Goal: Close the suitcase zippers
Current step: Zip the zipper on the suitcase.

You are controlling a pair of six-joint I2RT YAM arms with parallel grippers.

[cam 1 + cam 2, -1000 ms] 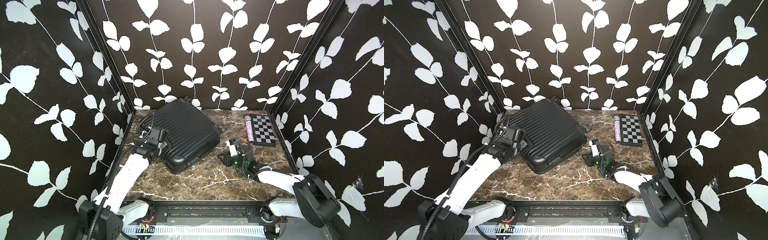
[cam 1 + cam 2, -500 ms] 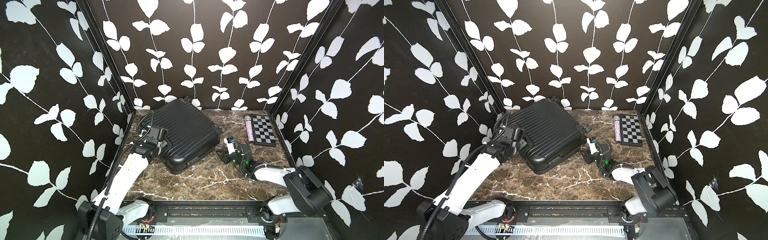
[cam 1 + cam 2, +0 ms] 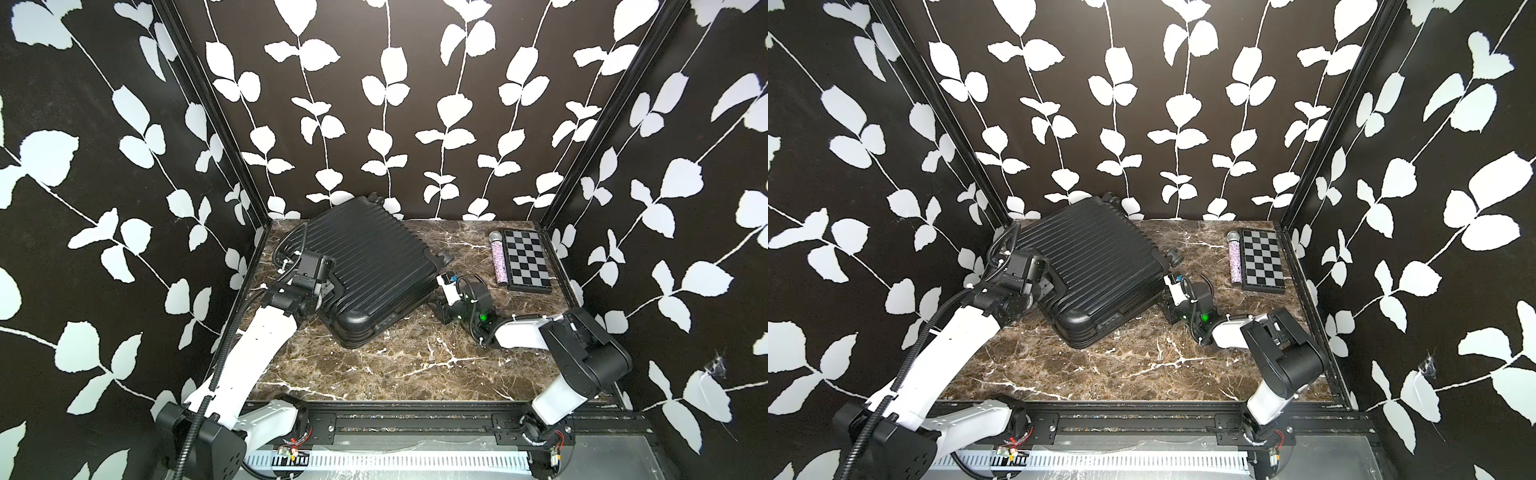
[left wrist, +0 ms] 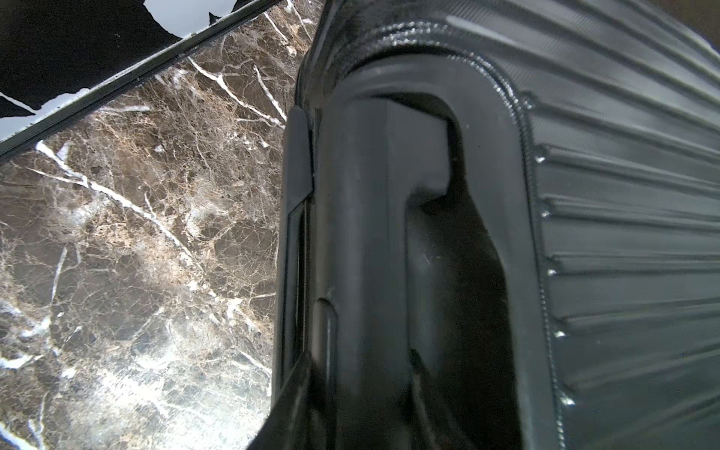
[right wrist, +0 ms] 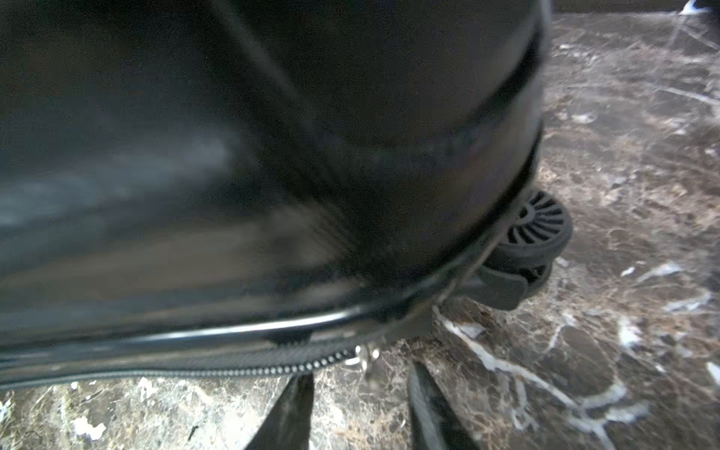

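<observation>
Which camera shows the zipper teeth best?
The right wrist view: the zipper teeth run close up, with a silvery pull. In both top views the suitcase is too small to show them. The left wrist view shows mainly its handle.

The suitcase [image 3: 365,266] is seen to be hard black plastic, ribbed, with a soft sheen. Its handle [image 4: 362,233] is finished matt and smooth. The zippers [image 5: 272,368] are made of fine glinting teeth on woven tape. The tabletop [image 3: 415,365] is finished as polished, white-veined brown marble.

Left arm [image 3: 266,336] stretched forward, left claw [image 3: 326,289] clamped tight, right arm [image 3: 519,332] folded low, right claw [image 5: 360,389] fingers parted
</observation>
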